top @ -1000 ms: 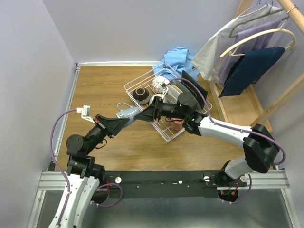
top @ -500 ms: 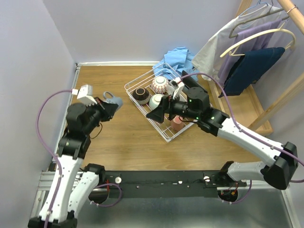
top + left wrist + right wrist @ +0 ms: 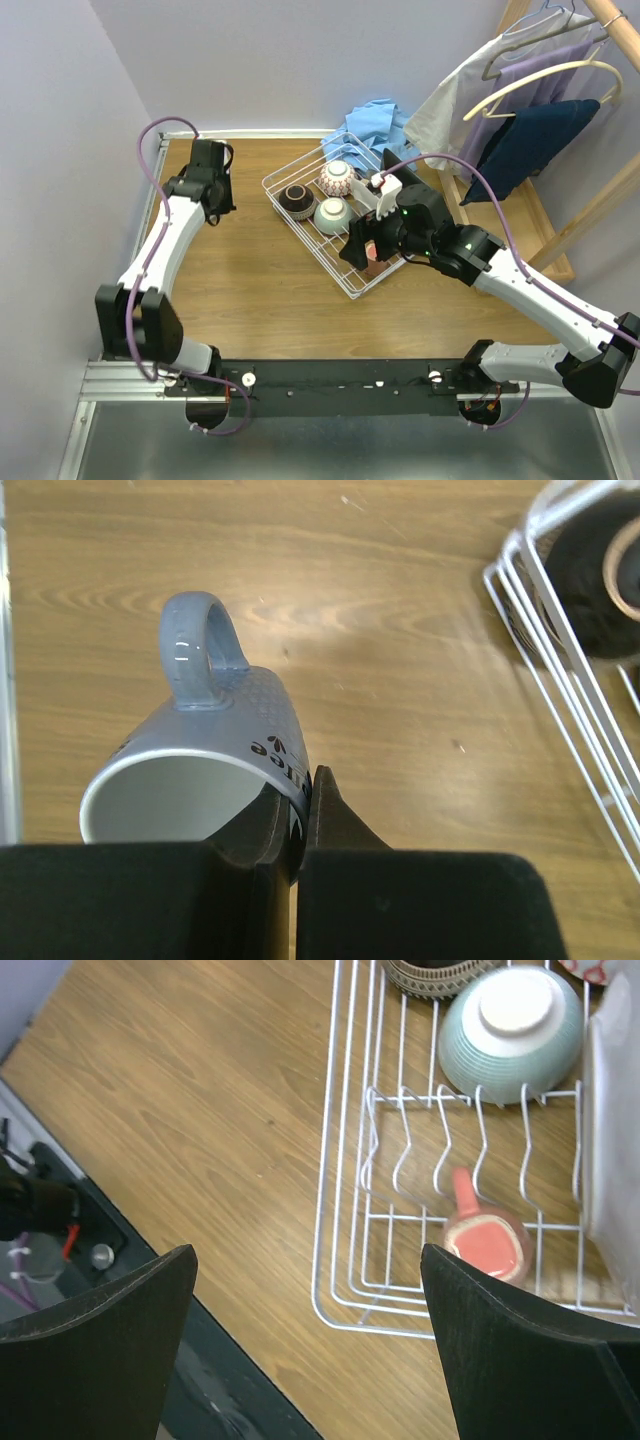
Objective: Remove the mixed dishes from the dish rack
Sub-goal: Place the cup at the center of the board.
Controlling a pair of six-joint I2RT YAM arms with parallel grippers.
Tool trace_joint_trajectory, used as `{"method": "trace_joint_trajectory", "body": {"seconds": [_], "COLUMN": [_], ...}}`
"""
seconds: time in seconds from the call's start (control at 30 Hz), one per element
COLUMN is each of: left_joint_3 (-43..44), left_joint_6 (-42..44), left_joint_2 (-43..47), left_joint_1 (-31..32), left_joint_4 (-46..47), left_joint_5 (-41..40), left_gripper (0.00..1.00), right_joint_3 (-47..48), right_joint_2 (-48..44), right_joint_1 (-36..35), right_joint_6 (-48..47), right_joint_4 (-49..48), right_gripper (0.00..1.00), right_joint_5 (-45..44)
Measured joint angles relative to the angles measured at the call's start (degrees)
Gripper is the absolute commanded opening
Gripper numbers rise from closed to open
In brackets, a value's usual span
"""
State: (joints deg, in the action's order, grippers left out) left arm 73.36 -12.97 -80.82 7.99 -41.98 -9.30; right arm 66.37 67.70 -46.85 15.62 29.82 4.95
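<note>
Fingers spread wide, the right gripper hangs over the near corner of the dish rack. The red cup sits just below and to its right, handle pointing toward the green bowl. Farther off at far left, the outstretched left gripper pinches a grey mug by its rim above the table.
</note>
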Motion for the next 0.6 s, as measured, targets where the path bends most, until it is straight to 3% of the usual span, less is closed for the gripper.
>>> {"method": "trace_joint_trajectory", "body": {"seconds": [0.17, 0.5, 0.6], "left_joint_3": [8.28, 15.72, 16.98], "left_joint_6": [3.26, 7.85, 9.07], "left_joint_2": [-11.21, -24.81, -28.06], "left_joint_1": [-3.76, -10.75, -12.46], "left_joint_4": [-0.24, 0.72, 1.27], "left_joint_5": [-0.42, 3.93, 6.45], "left_gripper": [0.00, 0.00, 0.10], "right_joint_3": [0.00, 0.00, 0.00], "right_joint_2": [0.15, 2.34, 3.32], "right_joint_1": [0.00, 0.00, 0.00], "right_joint_6": [-2.25, -5.68, -6.05], "right_joint_4": [2.73, 5.20, 5.81], "right_gripper": [1.00, 1.00, 1.00], "right_joint_5": [-1.25, -2.47, -2.58]}}
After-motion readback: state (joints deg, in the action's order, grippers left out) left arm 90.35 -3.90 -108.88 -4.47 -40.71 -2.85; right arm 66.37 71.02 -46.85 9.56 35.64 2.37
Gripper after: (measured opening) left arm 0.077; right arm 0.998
